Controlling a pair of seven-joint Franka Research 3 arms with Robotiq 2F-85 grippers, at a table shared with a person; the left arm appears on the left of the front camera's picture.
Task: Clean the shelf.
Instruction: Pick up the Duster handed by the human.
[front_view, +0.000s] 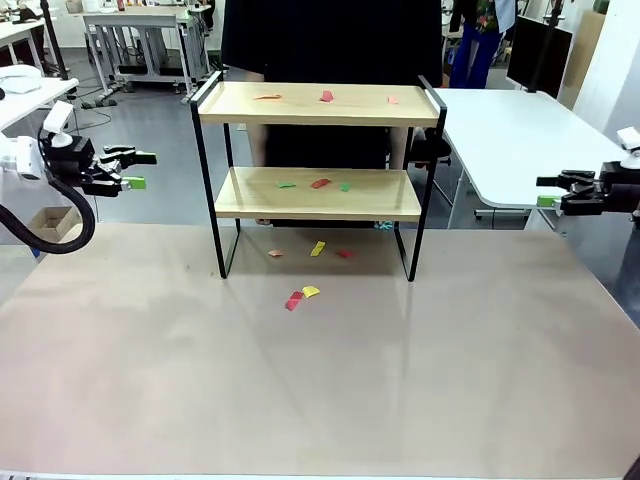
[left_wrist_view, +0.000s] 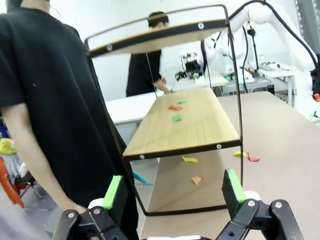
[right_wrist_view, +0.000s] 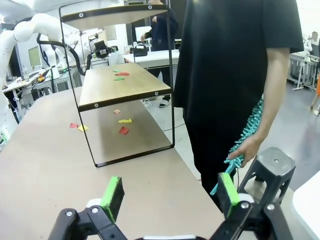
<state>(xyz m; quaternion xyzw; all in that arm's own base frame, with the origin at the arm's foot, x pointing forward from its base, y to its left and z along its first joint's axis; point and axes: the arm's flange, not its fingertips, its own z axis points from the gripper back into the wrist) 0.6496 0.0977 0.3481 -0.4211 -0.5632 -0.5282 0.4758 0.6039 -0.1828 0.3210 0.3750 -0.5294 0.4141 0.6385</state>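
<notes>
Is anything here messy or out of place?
Yes: small coloured scraps litter the shelf, three on its top board and three on the lower board, with more on the table beneath and just in front. The shelf itself stands upright and looks undamaged.

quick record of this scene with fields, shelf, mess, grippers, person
shelf: two-tier, upright at the far middle of the table
top board scraps: three
lower board scraps: three, green and red
table scraps: five, under and in front of the shelf
left gripper: open, empty, off to the side
right gripper: open, empty, off to the side
person: behind the shelf, teal duster in hand
</notes>
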